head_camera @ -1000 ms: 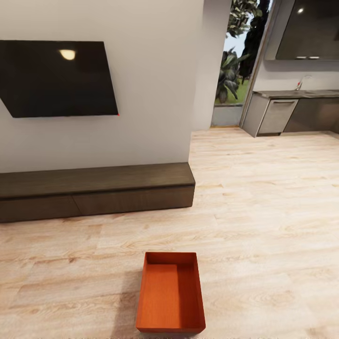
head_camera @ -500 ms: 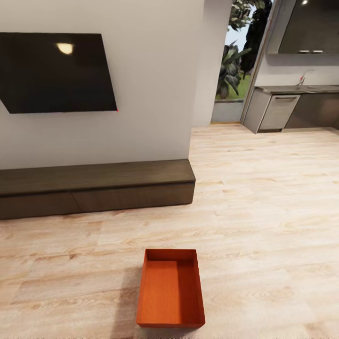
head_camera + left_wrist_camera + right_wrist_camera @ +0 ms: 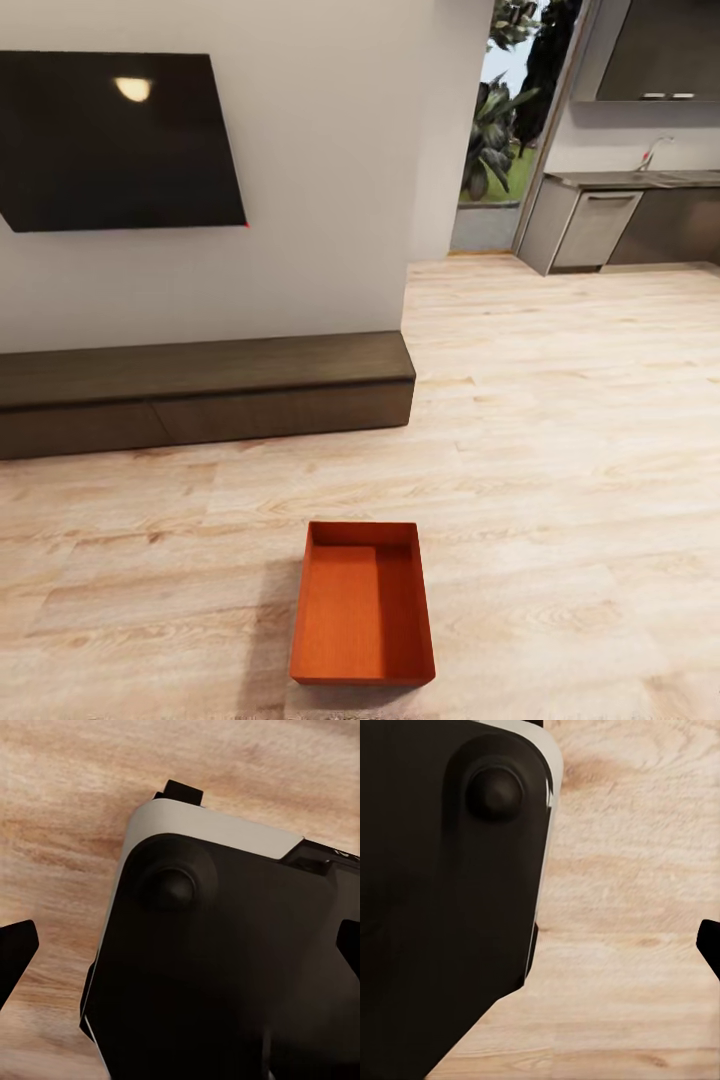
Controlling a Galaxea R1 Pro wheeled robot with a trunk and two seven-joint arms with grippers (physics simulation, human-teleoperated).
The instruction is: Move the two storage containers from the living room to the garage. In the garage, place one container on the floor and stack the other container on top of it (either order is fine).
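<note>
At the lower centre of the head view, one orange-red storage container [image 3: 362, 606] sits open-top on the pale wood-plank floor [image 3: 560, 480], nothing inside it. Beyond it, at mid left, a long low dark-brown cabinet [image 3: 200, 390] runs along the white wall, with a black TV [image 3: 115, 140] in the upper left. A kitchen surface [image 3: 640, 180] is cut off at the upper right. In the left wrist view, the left claw's [image 3: 180, 945] dark fingertips [image 3: 16, 949] sit at opposite edges, spread wide, over the robot's dark body. The right claw's fingertip [image 3: 710, 945] barely shows; its spread I cannot tell.
</note>
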